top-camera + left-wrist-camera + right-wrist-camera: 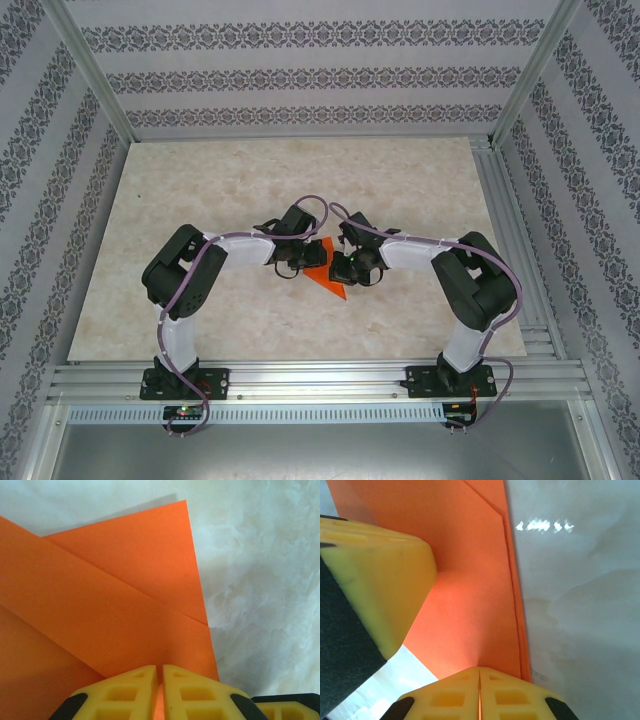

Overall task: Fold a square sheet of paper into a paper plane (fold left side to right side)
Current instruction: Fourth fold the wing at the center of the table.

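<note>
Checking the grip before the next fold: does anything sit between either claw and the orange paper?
Nothing visible does. The left claw and the right claw are each shut directly on the orange paper, close beside each other.

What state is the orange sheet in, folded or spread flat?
Folded. The orange sheet shows overlapping flaps with diagonal creases, and the right wrist view shows stacked edges.

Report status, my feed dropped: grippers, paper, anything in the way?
Left gripper shut on orange paper; right gripper likewise. Paper partly folded, layers overlapping. Grippers crowd each other over it.
</note>
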Controlling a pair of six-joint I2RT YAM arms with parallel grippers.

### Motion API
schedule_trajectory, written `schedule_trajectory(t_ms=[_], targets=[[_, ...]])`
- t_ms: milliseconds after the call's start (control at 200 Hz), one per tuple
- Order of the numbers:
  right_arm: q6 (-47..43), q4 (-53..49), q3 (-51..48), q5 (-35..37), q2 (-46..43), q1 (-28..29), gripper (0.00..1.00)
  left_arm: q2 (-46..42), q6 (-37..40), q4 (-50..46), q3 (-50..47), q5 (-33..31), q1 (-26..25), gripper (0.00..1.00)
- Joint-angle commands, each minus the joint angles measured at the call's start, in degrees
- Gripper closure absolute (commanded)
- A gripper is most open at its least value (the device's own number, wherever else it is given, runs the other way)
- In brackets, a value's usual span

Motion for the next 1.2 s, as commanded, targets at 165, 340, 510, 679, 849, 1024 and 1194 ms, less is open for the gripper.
schedule_trajectory(t_ms=[165, 340, 510, 679, 849, 1024, 1194], targets=[[-1.1, -6.0, -5.8, 2.3, -3.8, 0.6, 0.91, 2.9, 0.1, -2.4, -1.7, -5.3, -0.3, 0.85], [-2.1, -7.9, -7.2, 2.4, -6.2, 0.2, 0.92, 2.9, 0.2, -2.8, -1.4, -5.3, -0.3, 0.85], [-2.7, -11.4, -2.4, 2.3, -10.1, 0.2, 0.91, 2.8, 0.1, -2.8, -1.2, -5.1, -0.4, 0.85], [-1.2, -10.3, -0.5, 0.6, -10.8, 1.4, 0.91, 2.8, 0.1, -2.9, -1.1, -5.2, -0.4, 0.85], [1.0, -5.1, -1.7, -1.5, -6.6, 2.6, 0.91, 2.8, 0.2, -3.1, -1.0, -5.3, -0.3, 0.85], [0.8, -3.8, -3.0, -1.6, -4.6, 2.0, 0.91, 2.9, 0.3, -3.3, -0.8, -5.4, -0.3, 0.85], [0.0, -3.7, -6.1, -1.8, -4.9, 0.7, 0.91, 2.9, 0.5, -3.8, -0.7, -5.7, -0.3, 0.85]])
